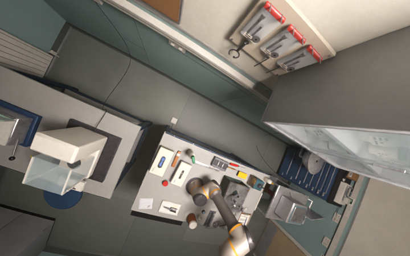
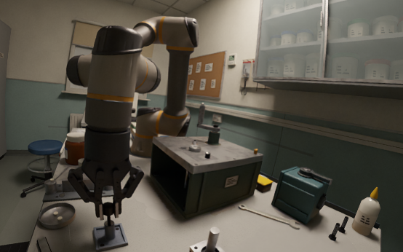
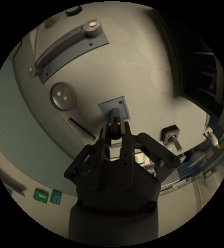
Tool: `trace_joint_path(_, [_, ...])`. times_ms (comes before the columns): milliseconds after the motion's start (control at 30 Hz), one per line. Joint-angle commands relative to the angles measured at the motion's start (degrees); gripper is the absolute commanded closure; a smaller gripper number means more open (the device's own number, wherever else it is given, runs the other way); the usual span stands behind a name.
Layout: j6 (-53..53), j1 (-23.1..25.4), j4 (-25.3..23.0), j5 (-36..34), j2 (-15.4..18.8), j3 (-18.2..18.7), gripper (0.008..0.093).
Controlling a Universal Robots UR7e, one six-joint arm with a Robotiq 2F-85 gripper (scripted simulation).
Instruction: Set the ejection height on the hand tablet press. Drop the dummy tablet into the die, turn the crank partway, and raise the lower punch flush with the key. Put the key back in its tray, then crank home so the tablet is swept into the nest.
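Note:
The dark key (image 2: pixel 107 215) (image 3: pixel 114 120) stands upright on its small blue-grey square tray (image 2: pixel 110 236) (image 3: pixel 115 109) at the bench's front left, held at its top by my closed gripper (image 2: pixel 107 211) (image 3: pixel 115 127). The hand tablet press (image 2: pixel 204 173) (image 1: pixel 234 192) is a dark green box with a grey top plate, to the right of the tray. Its crank (image 2: pixel 206 125) stands at the top plate's rear, with a small knob (image 2: pixel 194 147) and a dark stud (image 2: pixel 207 154) in front of it. A round grey dish (image 2: pixel 56 215) (image 3: pixel 63 96) holding two white tablets lies left of the tray.
The arm's own links (image 2: pixel 117 87) rise over the bench's left half. A teal box (image 2: pixel 299 193), a wrench (image 2: pixel 268 216), a glue bottle (image 2: pixel 366 211) and two bolts (image 2: pixel 338 227) lie to the right. An orange jar (image 2: pixel 74 146) and a long grey fixture (image 3: pixel 69 40) sit behind the dish.

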Motion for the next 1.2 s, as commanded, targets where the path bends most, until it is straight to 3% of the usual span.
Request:
trace_joint_path(0, [0.0,0.0,0.0,0.0,0.0,0.0,0.0734])
trace_joint_path(433, [0.0,0.0,0.0,0.0,0.0,0.0,0.0484])
trace_joint_path(1167, [0.0,0.0,0.7,0.0,-0.5,-0.3,0.0484])
